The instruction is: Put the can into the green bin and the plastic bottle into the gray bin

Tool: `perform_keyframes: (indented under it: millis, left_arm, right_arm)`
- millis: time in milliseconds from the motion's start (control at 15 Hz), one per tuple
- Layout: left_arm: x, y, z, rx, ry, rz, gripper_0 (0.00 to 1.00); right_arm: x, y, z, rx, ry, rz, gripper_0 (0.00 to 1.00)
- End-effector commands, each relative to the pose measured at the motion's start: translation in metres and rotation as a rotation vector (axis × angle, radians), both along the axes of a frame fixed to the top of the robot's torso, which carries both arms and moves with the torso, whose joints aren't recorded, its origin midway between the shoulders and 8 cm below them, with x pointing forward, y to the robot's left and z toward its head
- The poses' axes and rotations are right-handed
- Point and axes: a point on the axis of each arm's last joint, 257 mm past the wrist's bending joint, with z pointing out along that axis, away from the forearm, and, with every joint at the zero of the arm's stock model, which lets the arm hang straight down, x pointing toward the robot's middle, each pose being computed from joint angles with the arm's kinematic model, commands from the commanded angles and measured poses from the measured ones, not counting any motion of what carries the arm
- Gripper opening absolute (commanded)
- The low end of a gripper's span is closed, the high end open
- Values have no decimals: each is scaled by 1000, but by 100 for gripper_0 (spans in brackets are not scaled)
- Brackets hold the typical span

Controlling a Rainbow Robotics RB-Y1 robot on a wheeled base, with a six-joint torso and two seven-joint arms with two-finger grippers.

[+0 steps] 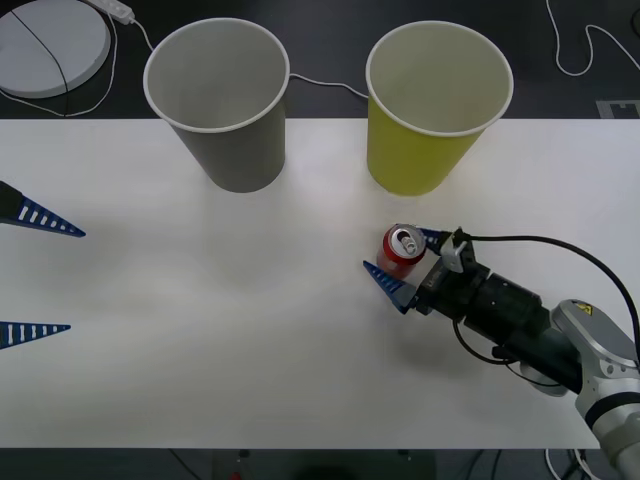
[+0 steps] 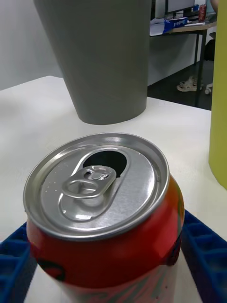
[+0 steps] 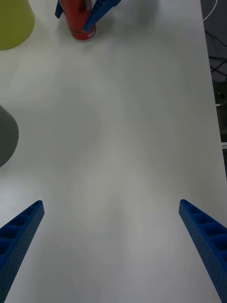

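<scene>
We see the right pincer (image 1: 413,268) w/ its blue fingers either side of the upright red can (image 1: 401,251) on the white tabletop (image 1: 250,330), near the green bin (image 1: 435,110); whether they're actually pinching it we can't tell. Gray bin (image 1: 225,105) stands beside the green one. Left pincer (image 1: 35,275) is spread wide at the tabletop's left edge.

You're looking at an office or lab room — a plain white table (image 1: 250,350), loose cables (image 1: 590,55) on a dark floor. In the right wrist view's upper right, a cluttered desk (image 2: 182,23) stands behind.

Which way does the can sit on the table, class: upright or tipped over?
Upright: the can stands on its base on the table, its silver top facing up, between the fingers of the right end effector.
</scene>
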Motion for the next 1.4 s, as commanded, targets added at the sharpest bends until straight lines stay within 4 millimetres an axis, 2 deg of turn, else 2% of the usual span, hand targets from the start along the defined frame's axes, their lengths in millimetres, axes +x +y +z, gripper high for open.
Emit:
perform_keyframes:
  millis: [67,400,667,1067,1400]
  left_arm:
    - [0,0,0,0,0,0,100]
    - [0,0,0,0,0,0,100]
    - [0,0,0,0,0,0,100]
    - [0,0,0,0,0,0,100]
    - [0,0,0,0,0,0,100]
  right_arm:
    - [-1,-1,0,1,0,3,0]
    - [-7,0,6,5,-7,40,0]
    - [-12,-20,11,-72,-22,83,0]
    - [-49,-39,30,-136,118,134,0]
    - [-68,-54,53,-172,229,103,0]
